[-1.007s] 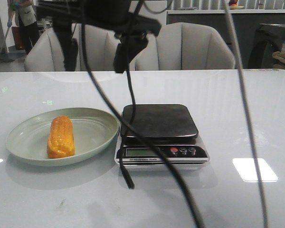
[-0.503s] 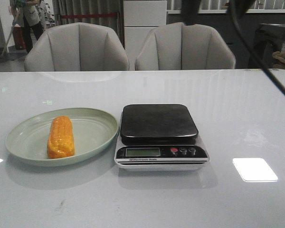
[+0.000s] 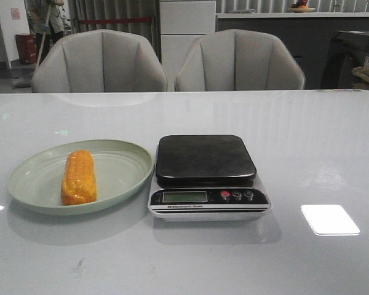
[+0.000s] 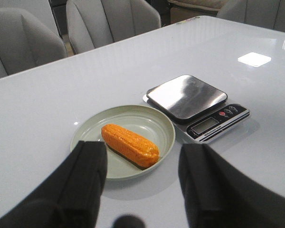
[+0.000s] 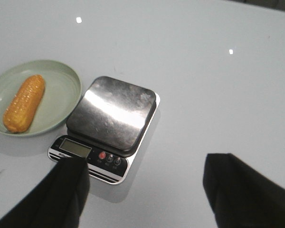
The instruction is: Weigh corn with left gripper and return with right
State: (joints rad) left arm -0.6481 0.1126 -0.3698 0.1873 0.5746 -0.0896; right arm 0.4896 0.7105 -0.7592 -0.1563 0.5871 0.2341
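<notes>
Corn (image 3: 79, 177) lies on pale green plate (image 3: 120, 157), beside kitchen scale (image 3: 206, 175) on our white desk (image 3: 307, 141). Our left gripper (image 4: 141, 183) and right gripper (image 5: 145, 190): jaws part open on the left, wide on the right, holding nothing.

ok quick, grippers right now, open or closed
Left gripper: part open, holding nothing, above the table.
Right gripper: open, holding nothing.
</notes>
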